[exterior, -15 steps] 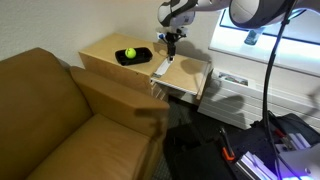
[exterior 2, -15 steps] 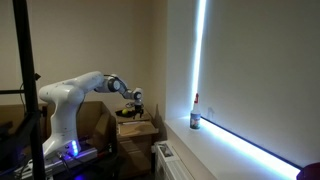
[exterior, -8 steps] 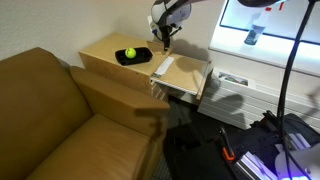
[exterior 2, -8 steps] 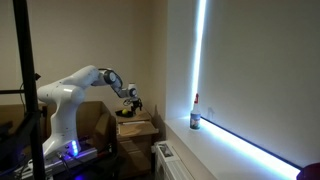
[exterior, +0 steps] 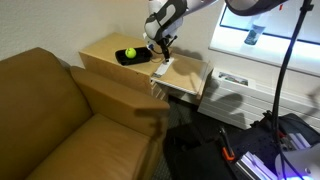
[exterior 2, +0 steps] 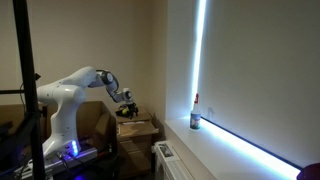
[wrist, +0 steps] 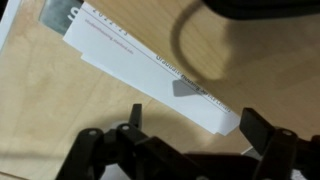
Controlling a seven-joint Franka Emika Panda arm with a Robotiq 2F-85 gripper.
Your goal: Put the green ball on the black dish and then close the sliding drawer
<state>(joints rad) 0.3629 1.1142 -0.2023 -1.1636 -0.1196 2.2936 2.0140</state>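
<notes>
One hand point(exterior: 160, 54) low over sliding drawer point(exterior: 188, 72)

The small yellow-green ball point(exterior: 129, 53) sits on the shallow black rectangular dish point(exterior: 143, 55), toward its 9 o'clock end. At the dish's 4 o'clock, the tan wooden sliding drawer point(exterior: 186, 76) stands pulled out.

The dish point(exterior: 144, 57) sits on top of the cabinet point(exterior: 100, 50), near the side from which the drawer point(exterior: 188, 78) sticks out, and the ball point(exterior: 129, 54) lies in the dish. The couch point(exterior: 50, 110) stands against the cabinet's adjoining side and reaches forward past its front. A paper point(exterior: 162, 68) lies in the drawer at the end next to the cabinet, and the gripper point(exterior: 160, 51) hangs above that paper, between dish and drawer.
</notes>
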